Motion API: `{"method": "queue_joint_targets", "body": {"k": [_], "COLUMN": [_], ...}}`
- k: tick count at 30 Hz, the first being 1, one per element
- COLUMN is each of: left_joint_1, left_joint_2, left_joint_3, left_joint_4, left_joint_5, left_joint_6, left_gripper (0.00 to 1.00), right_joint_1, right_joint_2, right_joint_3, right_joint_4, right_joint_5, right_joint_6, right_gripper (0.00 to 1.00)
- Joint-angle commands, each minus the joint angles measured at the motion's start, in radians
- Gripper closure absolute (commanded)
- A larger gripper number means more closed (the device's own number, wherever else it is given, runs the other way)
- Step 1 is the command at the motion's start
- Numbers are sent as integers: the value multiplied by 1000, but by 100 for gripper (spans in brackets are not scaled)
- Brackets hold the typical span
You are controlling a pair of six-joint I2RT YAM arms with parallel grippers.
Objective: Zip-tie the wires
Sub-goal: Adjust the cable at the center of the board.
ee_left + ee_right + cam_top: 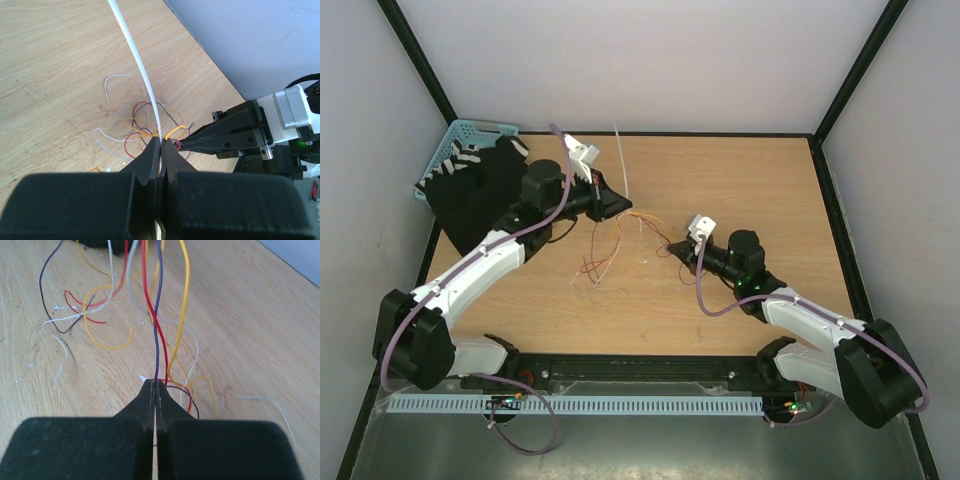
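Observation:
The zip tie (622, 165) is a thin white strip that rises straight out of my left gripper (623, 208), which is shut on its lower end. In the left wrist view the zip tie (137, 65) runs up from the closed tips (162, 144). The wires (600, 258) are thin red, orange, purple and whitish strands, partly lying on the table between the arms. My right gripper (666, 243) is shut on several of the wires (159, 325), and they stretch away from its tips (156, 383). The right gripper's fingers (220, 137) end lower than my left tips and some way to the right.
A blue basket (455, 140) stands at the back left corner with a black object (480, 190) in front of it. Loose whitish strands (107, 87) lie on the wooden table (750, 190). Black frame posts and white walls enclose the table.

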Motion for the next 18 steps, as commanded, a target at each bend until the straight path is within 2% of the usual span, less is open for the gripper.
{"method": "queue_joint_targets", "body": {"k": [1,18], "left_joint_1": [16,27], "left_joint_2": [-20,-22], "left_joint_3": [74,107], "left_joint_4": [-3,-30], "left_joint_5": [16,8], "left_joint_6": [21,42], "left_gripper": [100,100], "right_joint_1": [-49,-187], "right_joint_2": [-72,-144], "right_joint_3": [-31,-25], "right_joint_4": [-39,-108], "right_joint_5": [-1,153], "right_joint_6": [83,203], "right_gripper": [100,100]}}
